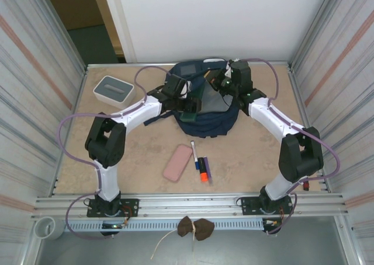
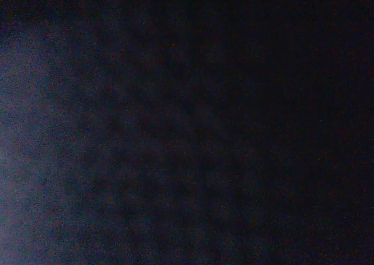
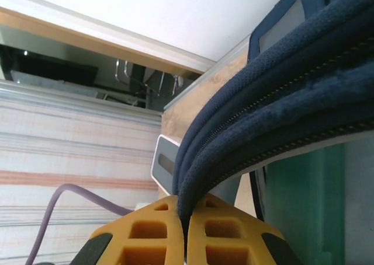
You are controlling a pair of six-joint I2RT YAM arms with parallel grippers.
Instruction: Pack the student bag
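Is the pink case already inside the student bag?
No, the pink case lies flat on the table, outside the student bag and apart from it.

Bare table (image 1: pixel 251 154) flanks the pink case (image 1: pixel 178 163) and markers (image 1: pixel 201 168) — student bag (image 1: pixel 210 125) blocks the far middle.

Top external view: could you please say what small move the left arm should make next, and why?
Probably lift the left gripper out of the navy blue fabric backpack toward the flat pink case: the right gripper, jaws shut, pinches its zipper rim; the case lies unpacked.
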